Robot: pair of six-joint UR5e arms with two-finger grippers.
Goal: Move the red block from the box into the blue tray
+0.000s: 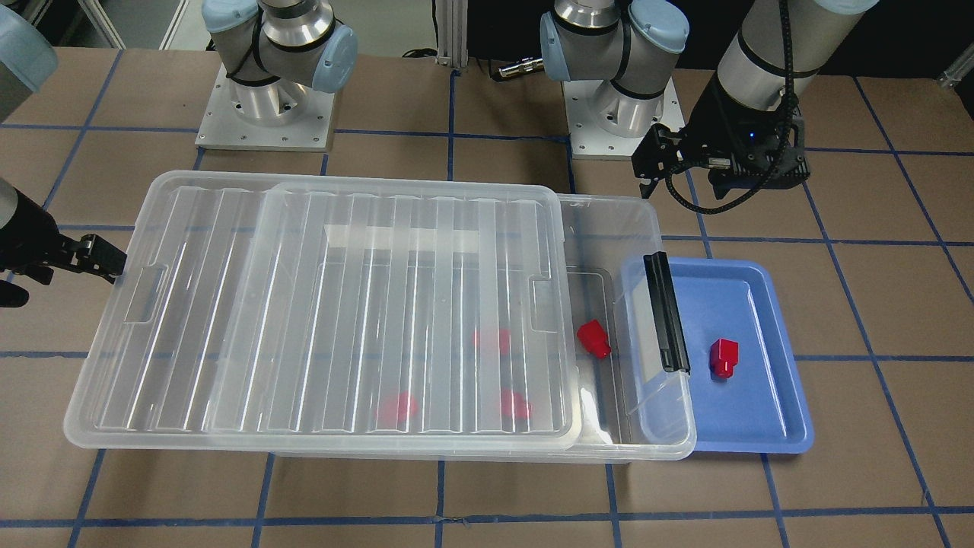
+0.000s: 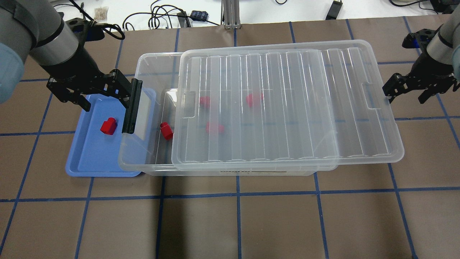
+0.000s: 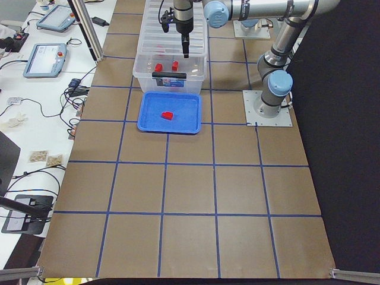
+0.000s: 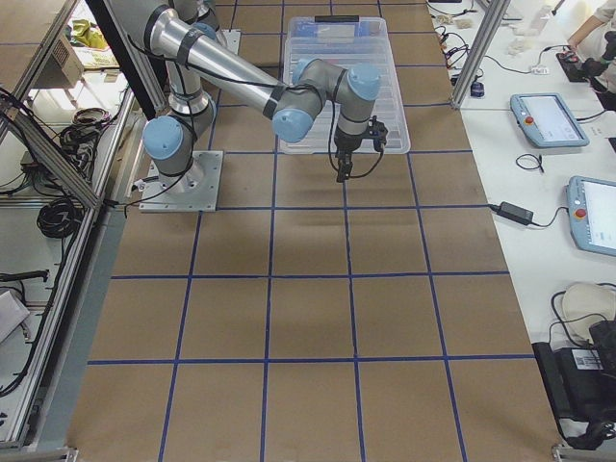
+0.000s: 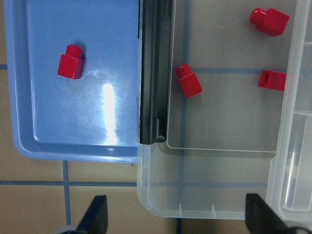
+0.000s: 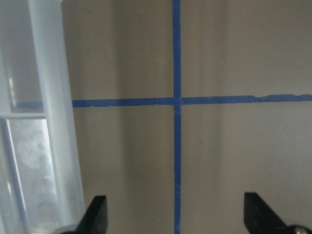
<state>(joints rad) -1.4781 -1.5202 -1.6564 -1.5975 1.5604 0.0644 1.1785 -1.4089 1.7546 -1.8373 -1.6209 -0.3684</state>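
One red block (image 1: 723, 358) lies in the blue tray (image 1: 791, 411), also in the overhead view (image 2: 108, 126) and left wrist view (image 5: 70, 62). The clear box (image 2: 151, 72) stands beside the tray, its ribbed lid (image 2: 287, 108) slid toward my right, so the latch-bar (image 2: 132, 106) end is uncovered. Another red block (image 2: 166, 130) lies in the uncovered part; three more show dimly under the lid. My left gripper (image 2: 104, 97) is open and empty above the tray's back edge and the latch bar. My right gripper (image 2: 409, 90) is open and empty beside the lid's right end.
The box's left end overhangs the tray's inner edge (image 5: 139, 97). Both arm bases (image 1: 266, 114) (image 1: 620, 114) stand behind the box. Cables (image 2: 161, 16) lie beyond the table's far edge. The table top (image 2: 237, 223) is brown with blue tape lines.
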